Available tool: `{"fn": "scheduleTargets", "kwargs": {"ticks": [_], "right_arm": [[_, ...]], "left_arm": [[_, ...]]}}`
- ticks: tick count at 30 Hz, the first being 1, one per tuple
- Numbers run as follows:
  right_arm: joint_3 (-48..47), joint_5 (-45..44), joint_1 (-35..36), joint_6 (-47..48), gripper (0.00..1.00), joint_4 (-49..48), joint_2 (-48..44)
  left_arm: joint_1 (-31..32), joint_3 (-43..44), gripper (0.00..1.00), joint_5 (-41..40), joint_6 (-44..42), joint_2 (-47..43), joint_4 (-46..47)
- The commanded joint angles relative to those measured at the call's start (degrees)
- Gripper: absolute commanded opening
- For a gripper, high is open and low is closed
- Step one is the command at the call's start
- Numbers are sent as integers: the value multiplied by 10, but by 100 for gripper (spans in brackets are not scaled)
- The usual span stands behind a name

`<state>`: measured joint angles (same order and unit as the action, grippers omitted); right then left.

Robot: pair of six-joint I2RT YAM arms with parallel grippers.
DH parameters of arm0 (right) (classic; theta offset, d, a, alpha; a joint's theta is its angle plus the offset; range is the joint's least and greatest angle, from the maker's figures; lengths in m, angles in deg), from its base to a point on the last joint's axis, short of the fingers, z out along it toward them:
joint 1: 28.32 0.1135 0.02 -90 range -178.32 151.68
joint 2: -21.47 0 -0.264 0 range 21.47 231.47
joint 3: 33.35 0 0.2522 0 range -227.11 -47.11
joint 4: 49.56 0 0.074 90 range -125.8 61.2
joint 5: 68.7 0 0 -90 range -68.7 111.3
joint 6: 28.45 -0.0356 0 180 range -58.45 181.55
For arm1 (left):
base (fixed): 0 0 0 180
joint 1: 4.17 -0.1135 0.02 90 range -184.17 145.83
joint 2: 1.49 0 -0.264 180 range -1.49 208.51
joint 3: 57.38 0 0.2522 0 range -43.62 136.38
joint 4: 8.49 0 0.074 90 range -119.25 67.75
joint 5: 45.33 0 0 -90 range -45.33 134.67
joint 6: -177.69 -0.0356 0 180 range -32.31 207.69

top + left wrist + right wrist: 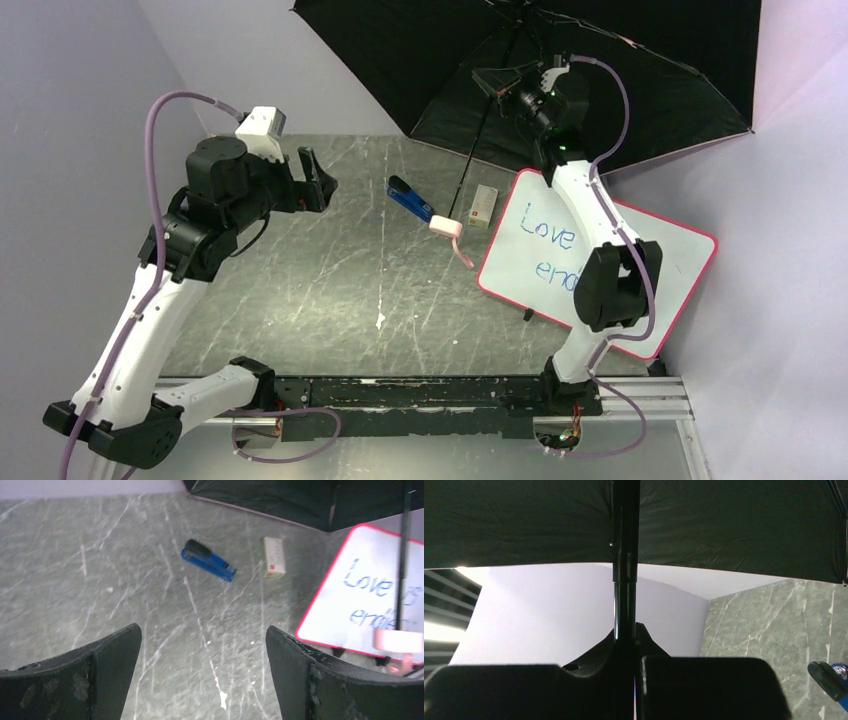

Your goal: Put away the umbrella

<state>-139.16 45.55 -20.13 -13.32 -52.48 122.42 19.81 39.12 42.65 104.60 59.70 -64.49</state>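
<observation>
Two states: right hand (626, 652) clamped around the open umbrella's (620, 60) shaft (625, 580), left hand (202, 630) spread wide, empty.

My black fingers (714, 687) pinch the thin dark shaft (625, 595) of the black fabric umbrella (524, 520), whose canopy fills the frame's top.

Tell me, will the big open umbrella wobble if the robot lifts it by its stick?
Probably wobbly: the umbrella is open, and its wide top sits far from where the right gripper pinches the thin shaft. The fabric looks soft, so it would likely flop or dent if pushed. The shiny shaft might twist in that grip.
</observation>
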Motion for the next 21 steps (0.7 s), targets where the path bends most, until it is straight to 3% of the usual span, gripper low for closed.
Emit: {"fn": "scheduleTargets", "kwargs": {"ticks": [1,10,15,21], "right_arm": [[-15,6,25,64,0,-44,-60],[14,-91,142,167,0,-14,-137],[25,-151,203,199,0,-6,-161],[37,-231,259,243,0,11,-185]], "left_arm": [[-6,-22,98,106,12,-32,102],[2,-19,98,271,41,1,186],[52,-59,98,257,88,-15,291],[98,-47,98,227,96,-3,340]]}}
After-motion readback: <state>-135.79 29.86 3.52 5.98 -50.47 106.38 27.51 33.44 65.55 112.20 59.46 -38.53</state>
